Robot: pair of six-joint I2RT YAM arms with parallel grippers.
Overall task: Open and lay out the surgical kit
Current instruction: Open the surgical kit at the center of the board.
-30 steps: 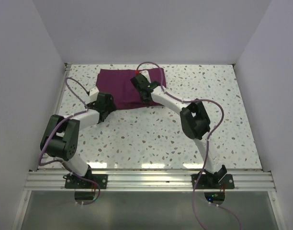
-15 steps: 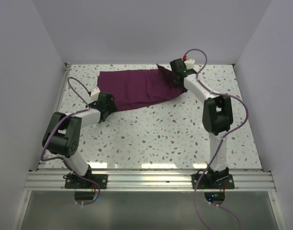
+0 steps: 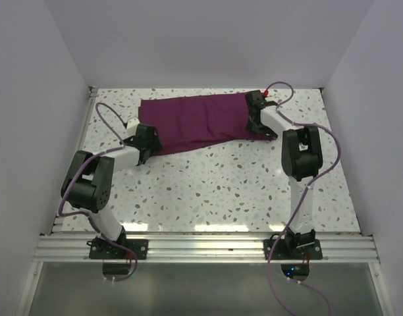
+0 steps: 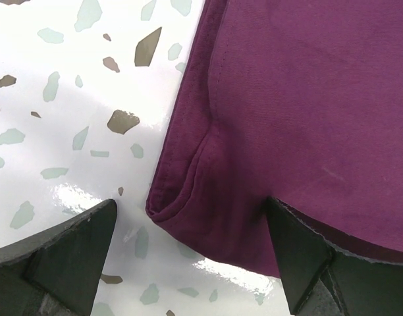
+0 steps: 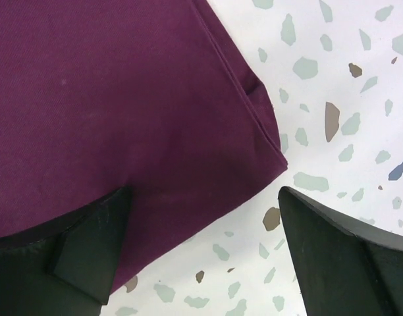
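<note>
Since a second ago the right arm [image 3: 297, 158] has swung outward and drawn the cloth wrap [image 3: 195, 122] from a compact bundle into a long maroon band across the far part of the surface [image 3: 208, 191], while the left arm [image 3: 89, 187] has barely shifted. By my reading the first unfolding is done and little else. The wrap runs from the left pincer [image 3: 149, 139] to the right pincer [image 3: 254, 122], but its ends show doubled layers and a stitched hem, so it looks folded over yet. Nothing of steel shows anywhere, so the contents remain to be uncovered and set out. Both arms reach forward and low, one at each end of the band. In the right wrist view the right pincer is spread, with the wrap's corner lying between its fingers [image 5: 340, 250] and the inner one over the fabric. The left wrist view mirrors this: spread fingers [image 4: 63, 250], the wrap's rounded corner between them, the outer finger over bare surface. Neither pincer pinches anything.
</note>
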